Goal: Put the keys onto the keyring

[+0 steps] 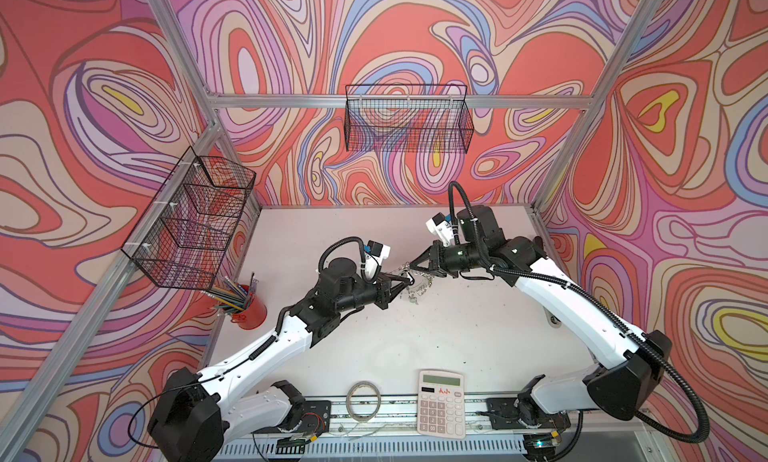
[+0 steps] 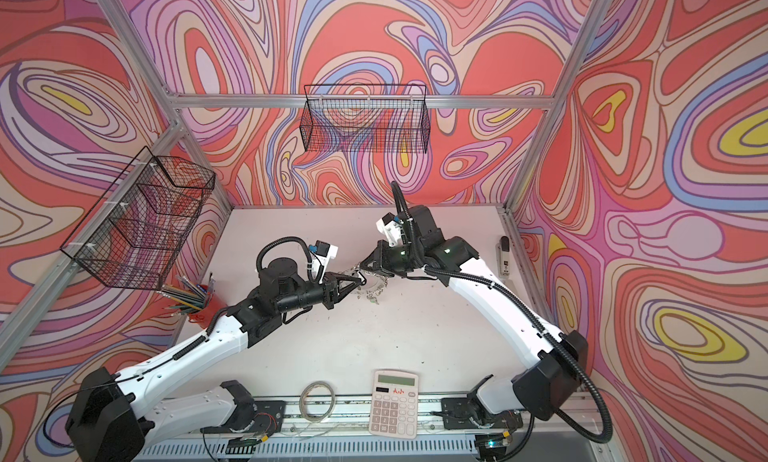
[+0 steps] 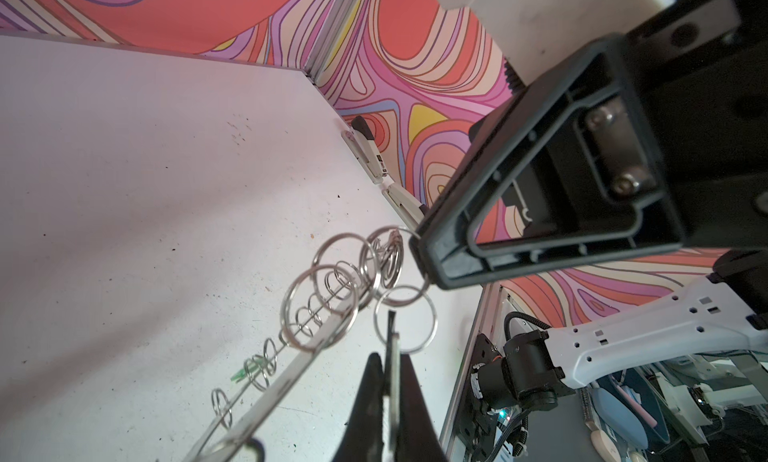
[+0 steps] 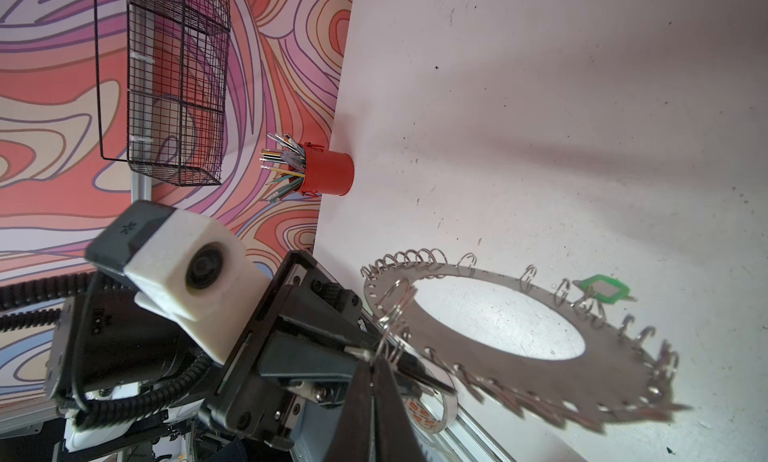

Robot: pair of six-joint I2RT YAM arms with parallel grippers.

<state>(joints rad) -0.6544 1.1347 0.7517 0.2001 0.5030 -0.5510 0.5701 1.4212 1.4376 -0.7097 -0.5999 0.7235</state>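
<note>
Right wrist: tilted keyring (image 4: pixel 519 377)

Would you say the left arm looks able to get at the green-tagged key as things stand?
Probably not yet: the left arm has its jaws shut on a thin dark piece at the keyring, and the green-tagged key hangs across the hole from there. Otherwise the way looks free.

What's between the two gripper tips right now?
One wire ring of the keyring, per the left wrist view: right gripper at its far edge, left gripper shut on a thin flat piece reaching into it.
</note>
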